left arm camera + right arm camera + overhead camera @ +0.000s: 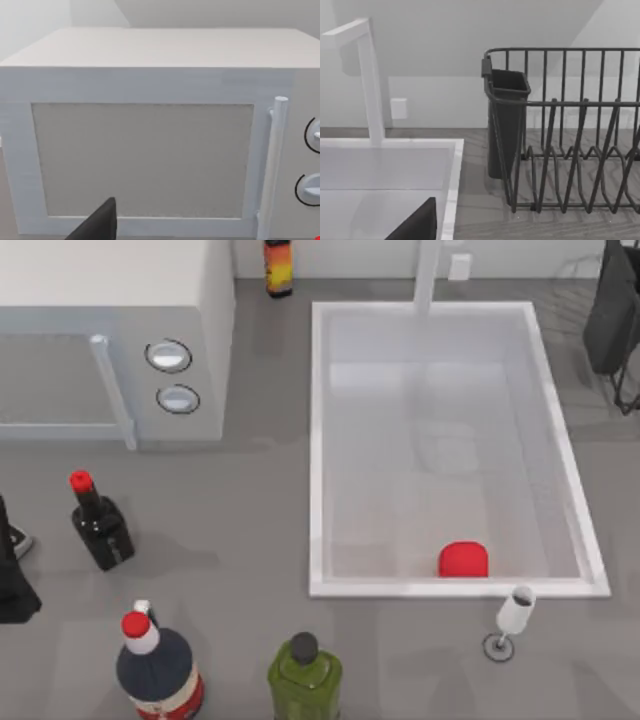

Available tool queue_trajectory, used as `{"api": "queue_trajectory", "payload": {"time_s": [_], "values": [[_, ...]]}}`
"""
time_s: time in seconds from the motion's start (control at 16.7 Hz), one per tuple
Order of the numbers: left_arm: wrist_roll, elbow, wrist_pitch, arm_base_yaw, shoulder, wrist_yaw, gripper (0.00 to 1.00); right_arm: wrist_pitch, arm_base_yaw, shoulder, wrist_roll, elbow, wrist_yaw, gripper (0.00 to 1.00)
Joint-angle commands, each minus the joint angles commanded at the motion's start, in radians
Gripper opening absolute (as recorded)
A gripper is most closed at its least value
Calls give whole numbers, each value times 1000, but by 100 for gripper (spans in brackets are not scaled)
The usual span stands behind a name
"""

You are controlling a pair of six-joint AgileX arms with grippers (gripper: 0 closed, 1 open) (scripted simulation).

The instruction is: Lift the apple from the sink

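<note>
Found no start made on the lift. Located the small bright red dome-topped apple on the pale grey floor of the large white rectangular sink, at the 6 o'clock end, up against the raised rim wall there, with nothing holding or touching it. Placed the left arm at the 9 o'clock edge of the table and the right arm out of the top view, both well apart from the apple. Glimpsed a dark wedge of the left gripper facing the boxy white microwave, and a like wedge of the right gripper facing the black wire dish rack. Cannot tell how far either gripper is opened; saw nothing held in either. Judged everything outstanding: approach, descent into the basin, grasp, raise. Recorded the apple as smooth, matt, rounded on top and hidden at the base by the rim, likely to slip from a pinch set high on the dome. Recorded the sink as hard and smooth-walled, with a slim white square-section faucet at its 12 o'clock rim. Noted a clear stemmed wine glass just outside the 6 o'clock rim, near the apple, and thin enough to topple if brushed.
</note>
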Motion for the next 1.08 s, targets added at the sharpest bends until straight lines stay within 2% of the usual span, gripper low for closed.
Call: {"api": "queue_trajectory", "payload": {"time_s": [0.54, 0.78, 1.08], "values": [[0, 0, 0, 0, 0, 0, 100, -39, 18, 62, 19, 57, 0, 100], [0, 0, 0, 0, 0, 0, 100, -167, 78, 292, 81, 246, 0, 100], [0, 0, 0, 0, 0, 0, 100, -403, 187, 756, 194, 592, 1, 100]]}}
